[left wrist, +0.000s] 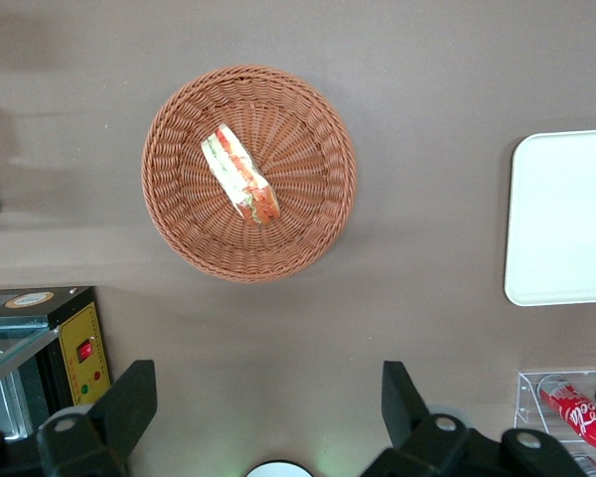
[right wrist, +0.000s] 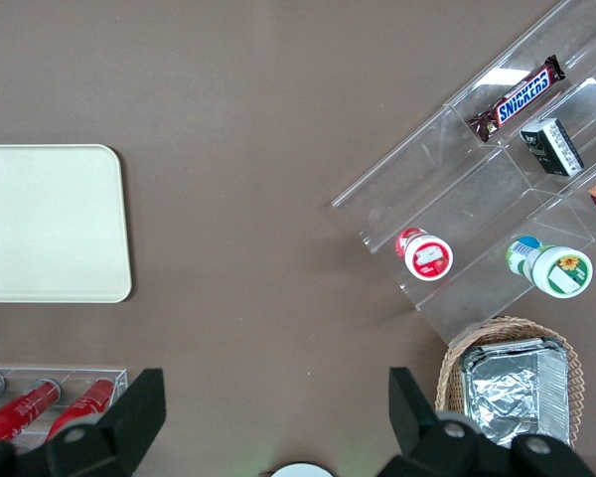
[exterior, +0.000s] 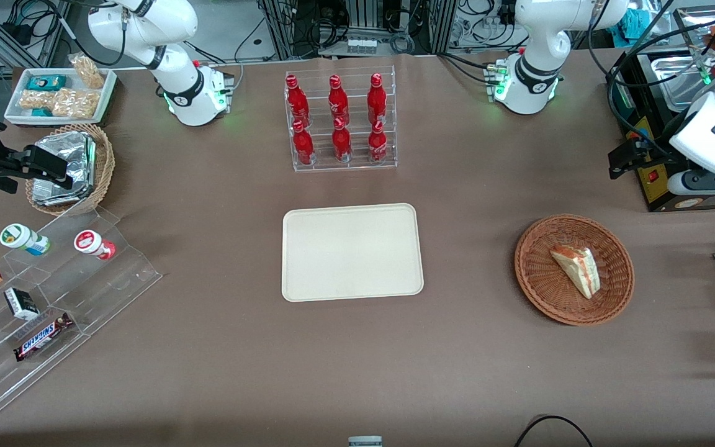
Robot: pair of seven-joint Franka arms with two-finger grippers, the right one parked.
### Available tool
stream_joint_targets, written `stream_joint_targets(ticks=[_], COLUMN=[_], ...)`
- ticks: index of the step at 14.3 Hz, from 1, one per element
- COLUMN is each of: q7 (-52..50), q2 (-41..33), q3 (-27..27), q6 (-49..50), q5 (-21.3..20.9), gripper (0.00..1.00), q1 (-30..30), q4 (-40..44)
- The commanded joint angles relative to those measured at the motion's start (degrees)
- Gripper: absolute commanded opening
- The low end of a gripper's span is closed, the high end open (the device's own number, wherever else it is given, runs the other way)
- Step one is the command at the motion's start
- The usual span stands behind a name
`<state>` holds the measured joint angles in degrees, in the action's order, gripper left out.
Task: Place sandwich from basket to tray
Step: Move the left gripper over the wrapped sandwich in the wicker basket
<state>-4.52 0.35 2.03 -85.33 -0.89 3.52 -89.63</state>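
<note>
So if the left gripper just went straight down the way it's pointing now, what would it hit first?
Probably bare tablecloth. The left gripper, fingers open, points down at the table, beside the reddish-brown wicker basket holding the sandwich, not over it. Nothing else shows in its line, though depth is hard to judge.

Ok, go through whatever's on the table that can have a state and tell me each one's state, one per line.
sandwich: lying in the basket, not gripped
basket: holds only the sandwich
tray: nothing on it
gripper: open, high above the table, farther from the front camera than the basket
cola bottles: six, upright in the clear rack, capped
foil packets: wrapped, stacked in the tan basket
</note>
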Motion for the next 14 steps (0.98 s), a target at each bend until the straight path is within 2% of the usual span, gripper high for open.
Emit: stream_joint_targets(ticks=[1, 3, 6, 9, 11, 14], q7=[0.7, 0.7, 0.3, 0.4, 0.4, -0.2], q2=[1.2, 1.6, 4.0, 3.7, 4.8, 6.4], q3=[-0.1, -0.2, -0.4, -1.8, -4.1, -4.5], q6=[1.8, 4.0, 0.7, -14.9, -25.9, -40.7], q5=[-0.1, -0.1, -0.2, -0.3, -0.3, -0.1], gripper=[1.0, 1.0, 1.0, 1.0, 1.0, 1.0], q1=[-0.3, -0.5, -0.8, -0.8, -0.7, -0.9], q4=[2.0, 0.6, -4.7, -17.1, -23.3, -31.0])
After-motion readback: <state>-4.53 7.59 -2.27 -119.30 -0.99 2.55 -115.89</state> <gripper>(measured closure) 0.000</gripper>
